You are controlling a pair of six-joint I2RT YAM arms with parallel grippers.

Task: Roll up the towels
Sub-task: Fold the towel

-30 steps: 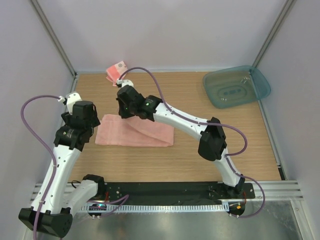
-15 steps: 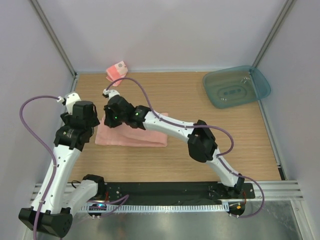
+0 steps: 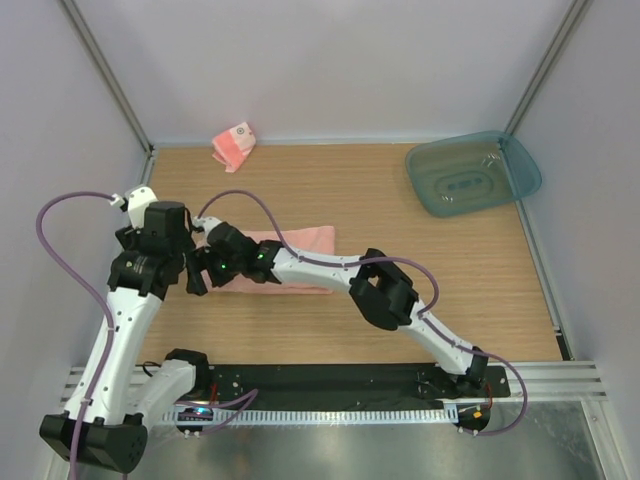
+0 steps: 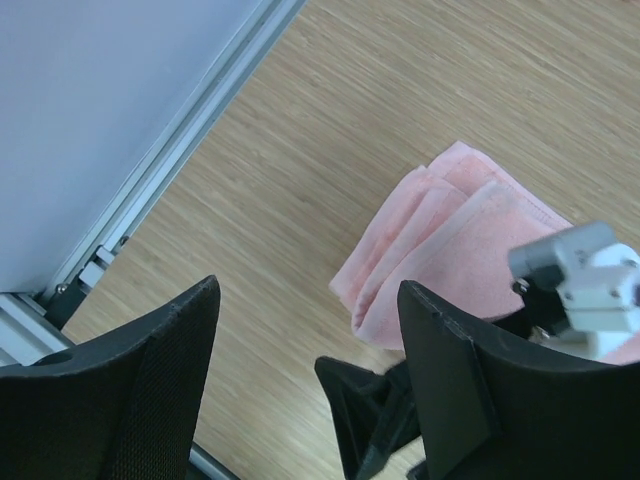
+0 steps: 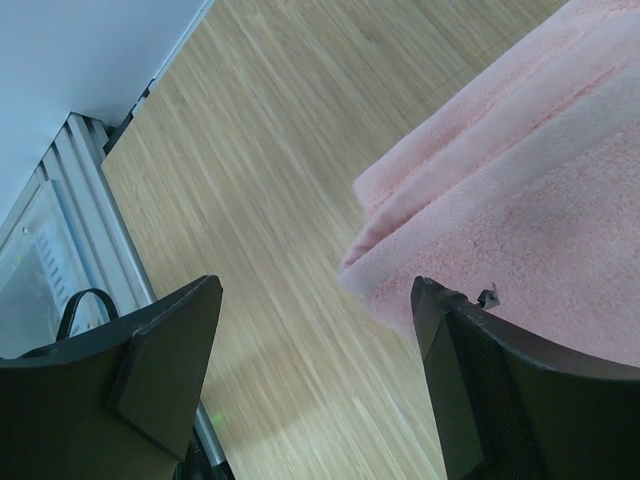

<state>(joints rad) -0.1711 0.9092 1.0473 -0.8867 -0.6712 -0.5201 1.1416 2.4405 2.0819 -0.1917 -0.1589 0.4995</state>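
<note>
The right gripper (image 5: 318, 290) stands wide open with nothing in it. Bare wood of the table (image 5: 270, 150) shows between its jaws. The folded corner of the larger towel (image 5: 520, 180) lies just past the right-hand finger, its layered edge reaching a little way into the gap, and neither finger pinches it.

The left gripper (image 4: 308, 300) is also spread wide and empty. From its wrist view the same towel's stacked folds lie beyond the jaws, up and to the right, and a black finger of the right gripper pokes in low beside the left gripper's right-hand finger. The two grippers sit close together at the towel's left end.

The towel itself is a long, flat, folded strip running left to right across the left-centre of the table, partly covered by the right arm (image 3: 385, 295). That arm reaches low and long from its base at the near right, bends at the elbow about mid-table and lays its wrist over the towel. The left arm (image 3: 125, 310) rises from the near left corner, its wrist turned in towards the towel's end.

The smaller towel (image 3: 233, 146), striped with a white round mark, lies crumpled against the far edge, well apart. A teal tray (image 3: 450, 190) sits at the far right.
</note>
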